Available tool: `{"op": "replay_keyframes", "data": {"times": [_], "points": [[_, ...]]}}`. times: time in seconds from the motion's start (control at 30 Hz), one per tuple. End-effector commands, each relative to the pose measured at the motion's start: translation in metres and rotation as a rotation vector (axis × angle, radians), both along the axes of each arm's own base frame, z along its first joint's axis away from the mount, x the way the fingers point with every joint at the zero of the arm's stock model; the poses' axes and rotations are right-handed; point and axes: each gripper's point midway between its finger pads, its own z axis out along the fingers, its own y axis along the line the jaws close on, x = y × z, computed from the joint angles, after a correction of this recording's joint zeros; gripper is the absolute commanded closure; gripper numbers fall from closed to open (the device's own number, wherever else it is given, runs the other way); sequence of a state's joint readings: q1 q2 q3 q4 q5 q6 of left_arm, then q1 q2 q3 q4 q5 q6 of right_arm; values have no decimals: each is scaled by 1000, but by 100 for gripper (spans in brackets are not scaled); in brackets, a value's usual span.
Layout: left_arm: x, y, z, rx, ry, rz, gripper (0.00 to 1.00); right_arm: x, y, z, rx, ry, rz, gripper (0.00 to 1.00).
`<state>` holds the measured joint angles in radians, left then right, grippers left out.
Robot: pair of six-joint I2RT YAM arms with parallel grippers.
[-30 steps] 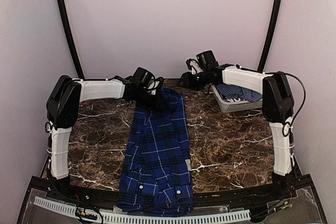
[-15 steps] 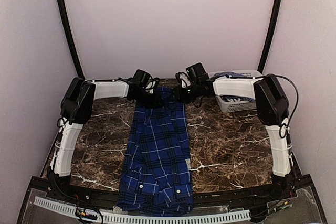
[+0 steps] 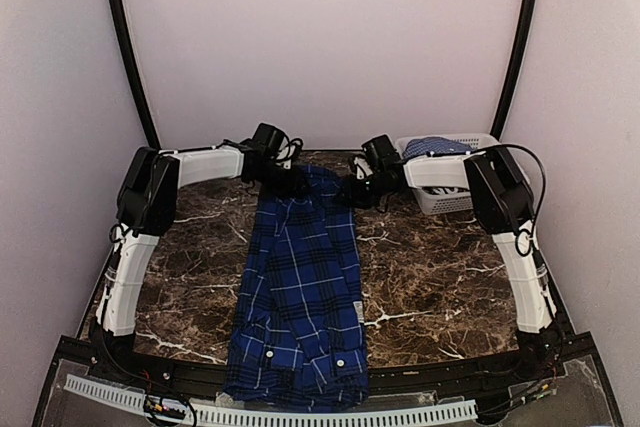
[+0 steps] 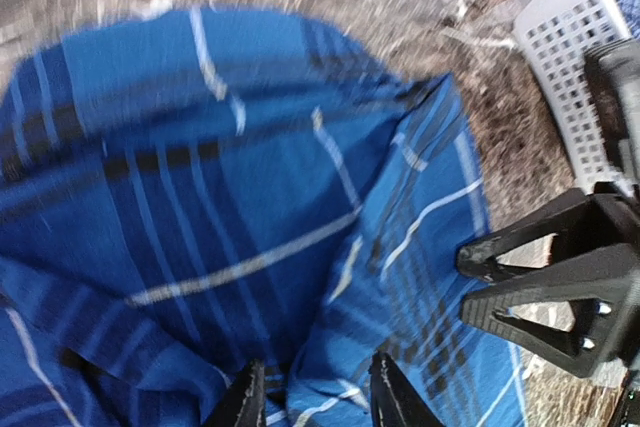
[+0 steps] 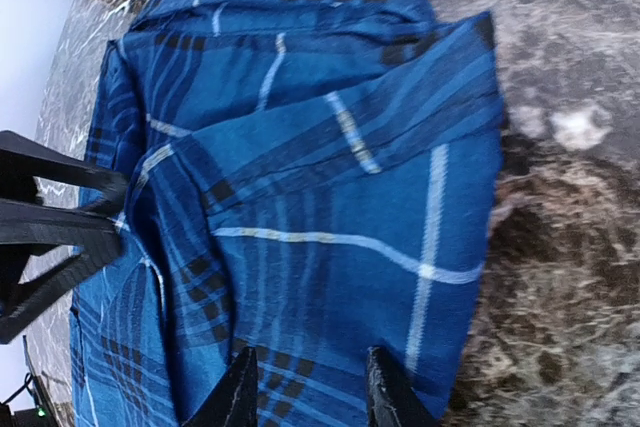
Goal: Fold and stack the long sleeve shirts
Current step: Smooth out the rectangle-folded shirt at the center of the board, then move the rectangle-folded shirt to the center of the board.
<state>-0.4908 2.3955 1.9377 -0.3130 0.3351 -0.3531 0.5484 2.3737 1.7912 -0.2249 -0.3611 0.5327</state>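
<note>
So the dark plaid shirt (image 3: 300,287) is laid out lengthwise down the middle of the table (image 3: 440,277), with its near end looking like it spills over the near edge. The lighter blue shirt (image 3: 437,146) is sitting in the basket (image 3: 455,202) at the far right. The left gripper (image 3: 285,179) is at the far-left corner of the plaid one and the right gripper (image 3: 357,190) at the far-right corner. Both have their jaws apart, with cloth under and between the tips, nothing pinched as far as I can see. My worry is that the fabric up there is bunched and layered, so one side could grab a single layer or miss. Then the fold would come down crooked. The grippers are also close together, so they might bump. And the overhanging end could drag the whole shirt off.
</note>
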Motion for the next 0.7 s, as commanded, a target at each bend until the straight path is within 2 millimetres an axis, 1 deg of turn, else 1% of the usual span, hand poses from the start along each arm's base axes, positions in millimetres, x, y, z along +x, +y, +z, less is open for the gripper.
{"op": "replay_keyframes", "data": {"times": [0.0,0.03,0.07,0.1,0.13,0.17,0.2,0.23,0.27,0.3,0.33,0.37,0.4,0.43,0.47,0.5,0.53,0.57,0.6,0.63,0.67], "points": [[5,6,76,-14,-110,-4,65,7,0,19,-2,-28,-4,64],[2,7,79,-19,-105,-7,65,8,0,27,2,-43,0,64],[-2,8,87,-25,-104,-8,65,7,1,35,4,-56,3,64],[-8,9,85,-29,-79,-8,65,6,1,41,5,-66,7,64],[-15,9,94,-39,-78,-12,65,4,2,47,5,-77,10,64],[-26,10,83,-39,-37,-16,65,2,1,56,7,-91,12,64],[-34,6,95,-59,-54,-25,65,-1,2,61,9,-101,15,64],[-48,9,78,-55,-1,-24,65,-5,2,66,12,-108,19,64],[-55,5,93,-86,-30,-32,65,-9,3,69,15,-113,22,63],[-71,7,73,-86,36,-27,65,-13,3,74,18,-120,26,63],[-78,4,85,-112,17,-31,65,-19,3,77,19,-124,31,62],[-90,6,69,-115,58,-19,65,-24,4,80,20,-128,34,61],[-100,5,73,-128,61,-23,65,-29,4,82,21,-132,40,60],[-112,7,60,-136,96,-12,65,-39,6,81,22,-129,53,60],[-128,8,50,-133,123,-17,65,-46,7,83,24,-132,61,59],[-132,7,48,-149,131,-7,65,-53,8,84,25,-132,69,59],[-144,8,39,-141,156,-10,65,-61,10,84,27,-130,79,58],[-146,7,36,-149,158,4,65,-69,13,84,32,-127,88,58],[-155,10,25,-141,190,20,65,-79,16,83,42,-122,100,57],[-157,10,22,-150,191,24,65,-88,20,82,52,-118,113,57],[-163,13,12,-147,223,43,65,-99,25,81,64,-111,130,57]]}}
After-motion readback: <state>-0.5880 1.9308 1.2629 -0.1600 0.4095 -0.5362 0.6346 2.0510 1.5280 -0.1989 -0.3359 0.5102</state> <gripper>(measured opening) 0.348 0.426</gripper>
